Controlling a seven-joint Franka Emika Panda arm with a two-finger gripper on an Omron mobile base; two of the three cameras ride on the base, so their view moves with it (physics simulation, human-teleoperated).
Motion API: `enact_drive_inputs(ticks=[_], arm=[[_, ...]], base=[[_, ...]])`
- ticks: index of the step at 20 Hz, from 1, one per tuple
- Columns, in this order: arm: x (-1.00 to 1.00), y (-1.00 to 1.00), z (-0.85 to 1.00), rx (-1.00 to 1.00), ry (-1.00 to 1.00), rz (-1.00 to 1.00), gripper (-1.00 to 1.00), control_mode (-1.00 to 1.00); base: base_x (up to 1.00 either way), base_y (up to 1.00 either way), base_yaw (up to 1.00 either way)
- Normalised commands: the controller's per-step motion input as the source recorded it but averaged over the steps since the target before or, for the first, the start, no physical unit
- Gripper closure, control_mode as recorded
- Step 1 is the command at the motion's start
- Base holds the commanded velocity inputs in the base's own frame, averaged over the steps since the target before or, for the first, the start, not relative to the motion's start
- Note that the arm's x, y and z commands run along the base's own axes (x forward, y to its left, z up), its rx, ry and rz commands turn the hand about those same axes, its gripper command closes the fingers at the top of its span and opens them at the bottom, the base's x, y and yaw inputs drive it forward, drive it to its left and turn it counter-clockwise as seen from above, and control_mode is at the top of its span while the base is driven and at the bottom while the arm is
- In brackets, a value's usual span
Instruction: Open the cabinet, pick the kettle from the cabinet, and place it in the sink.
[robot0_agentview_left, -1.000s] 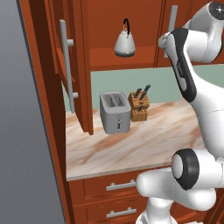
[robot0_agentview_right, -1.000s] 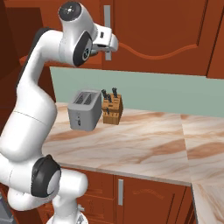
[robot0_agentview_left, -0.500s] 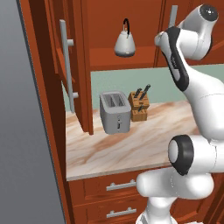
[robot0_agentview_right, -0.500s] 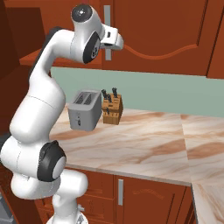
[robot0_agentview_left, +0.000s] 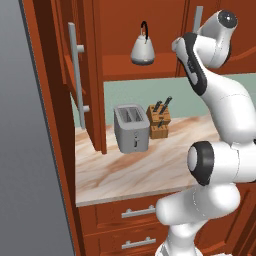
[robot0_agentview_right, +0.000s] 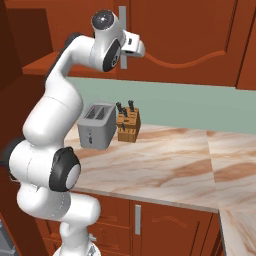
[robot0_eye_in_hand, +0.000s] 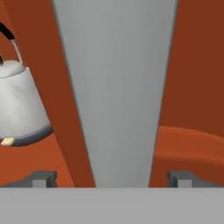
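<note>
Hand released, fingers spread wide, grasping nothing. The grey bar handle of the closed right door sits dead centre between the fingertips in the hand view; can't tell if it's touching. Kettle stands upright on the cabinet shelf, just left of that handle, untouched. Left door is swung open toward the camera. Below on the countertop: toaster beside the knife block, near the back wall.
</note>
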Motion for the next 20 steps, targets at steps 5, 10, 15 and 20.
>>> enact_drive_inputs(ticks=[5, 10, 15, 20], arm=[[0.48, -0.06, -0.07, 0.01, 0.00, 0.00, -1.00, -1.00], [0.35, 0.00, -0.05, 0.00, -0.05, 0.00, 1.00, -1.00], [0.10, 0.00, -0.07, 0.02, -0.08, 0.00, 1.00, -1.00], [-0.01, 0.18, -0.02, 0.05, -0.16, 0.00, 1.00, -1.00]], base=[[0.00, 0.00, 0.00], [0.00, 0.00, 0.00], [0.00, 0.00, 0.00], [0.00, 0.00, 0.00]])
